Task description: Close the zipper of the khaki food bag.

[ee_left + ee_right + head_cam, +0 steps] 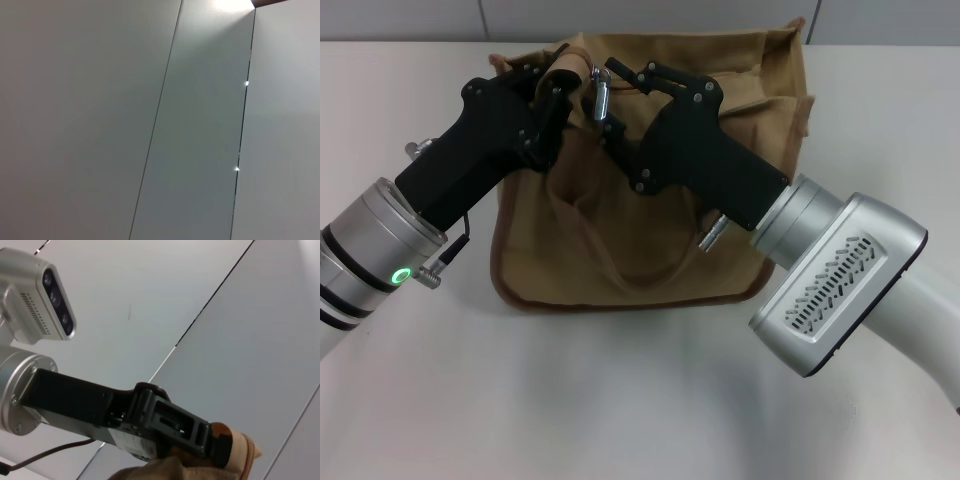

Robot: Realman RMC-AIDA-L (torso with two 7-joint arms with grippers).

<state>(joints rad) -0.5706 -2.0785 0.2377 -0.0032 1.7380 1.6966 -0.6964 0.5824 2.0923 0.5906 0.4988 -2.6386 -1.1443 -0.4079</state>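
The khaki food bag point(630, 230) stands on the white table point(620, 400), in the middle before the robot, and its top edge is raised toward both arms. The zipper point(601, 99) shows mainly as its small silver pull tab, which hangs at the top of the bag, near the bag's left end. The zipper line itself I cannot follow clearly; I judge that it runs along the top panel from the robot's left to its right, so the closing pull must go along this axis.

The tab lies between the 2 grippers. It is just beside the tips of the right gripper point(620, 75), on their left side, so this arm is the nearer one to it. Its fingers look only a little apart, reaching at the tab, but I cannot tell if they really pinch it.

The left gripper point(552, 72) is at the bag's top left corner. In the right wrist view the left gripper point(220, 440) is clenched on a fold of the khaki cloth, so it seems to hold the bag steady.

The left wrist view shows only grey wall panels point(100, 120).
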